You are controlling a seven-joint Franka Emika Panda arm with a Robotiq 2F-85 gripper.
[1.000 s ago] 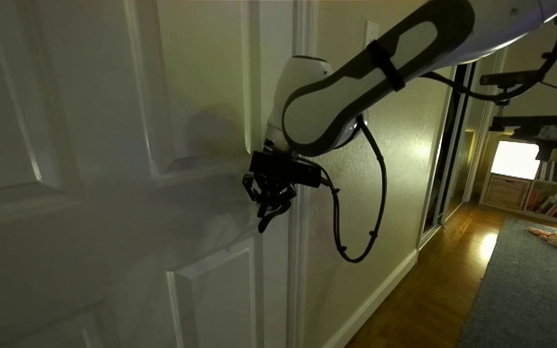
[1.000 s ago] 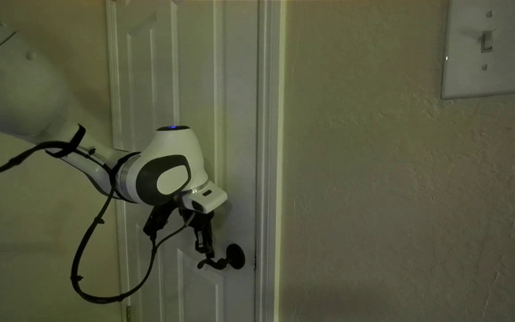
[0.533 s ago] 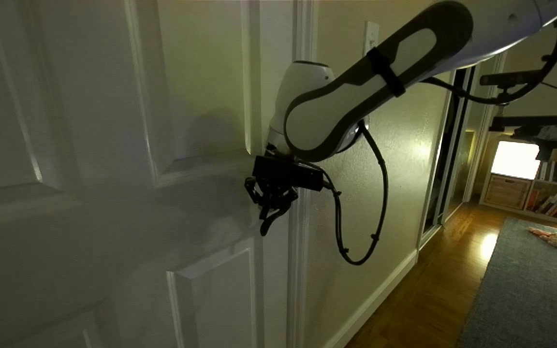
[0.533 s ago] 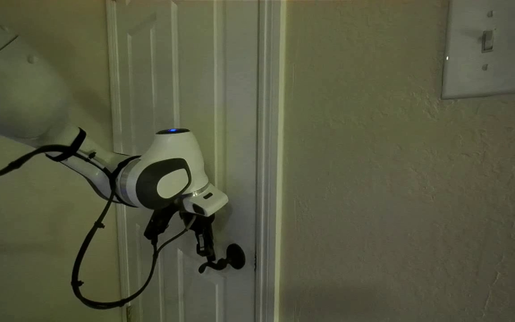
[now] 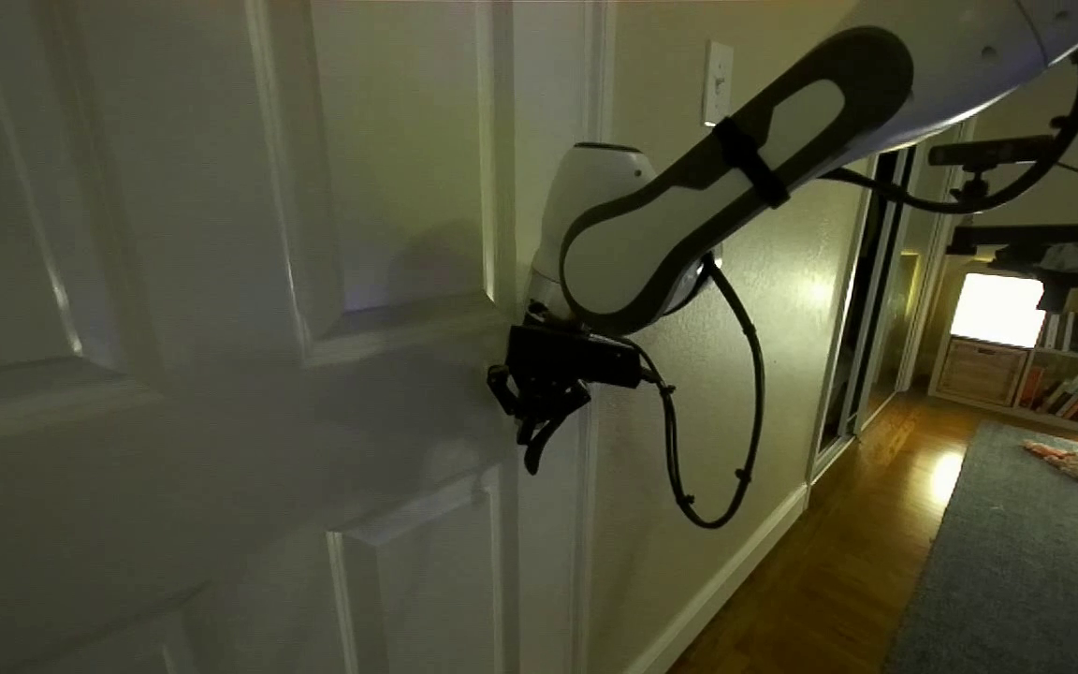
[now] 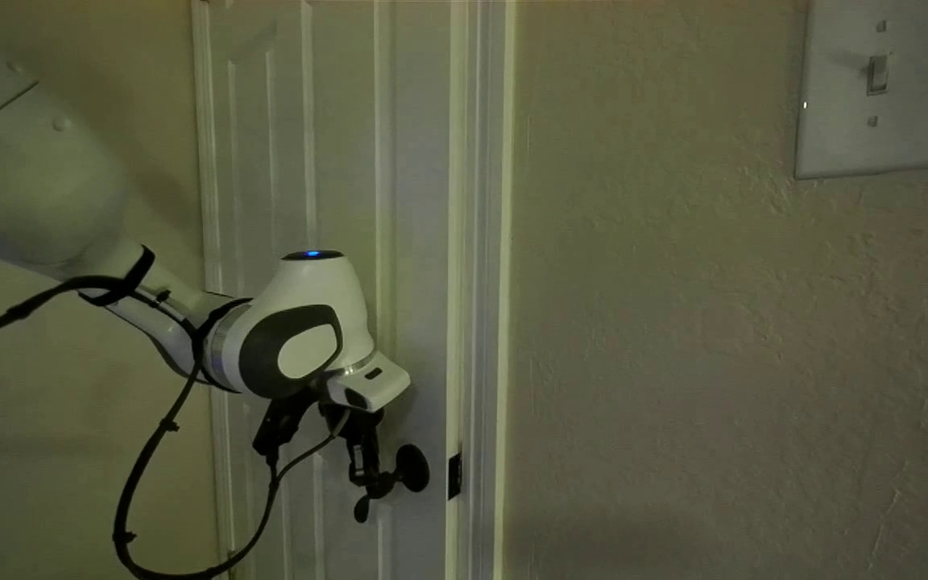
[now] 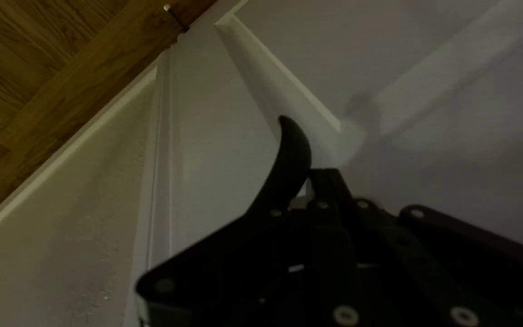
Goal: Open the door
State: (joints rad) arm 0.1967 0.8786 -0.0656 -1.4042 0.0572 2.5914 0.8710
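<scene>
No legible text, labels, brands, numbers or signs, book spines (image 5: 1072, 398) too small to read

1. In both exterior views, the door (image 5: 249, 374) is standing in dim light.
2. In an exterior view, the arm (image 5: 703, 215) is shadowing the door softly.
3. Beside the door, the wall (image 5: 712, 421) is catching a yellowish sheen.
4. Well beyond the door, a white square (image 5: 997, 309) is glaring and the wooden floor (image 5: 829, 562) is shining.
5. In the wrist view, the gripper (image 7: 332, 175) is showing near-black against the door.
</scene>
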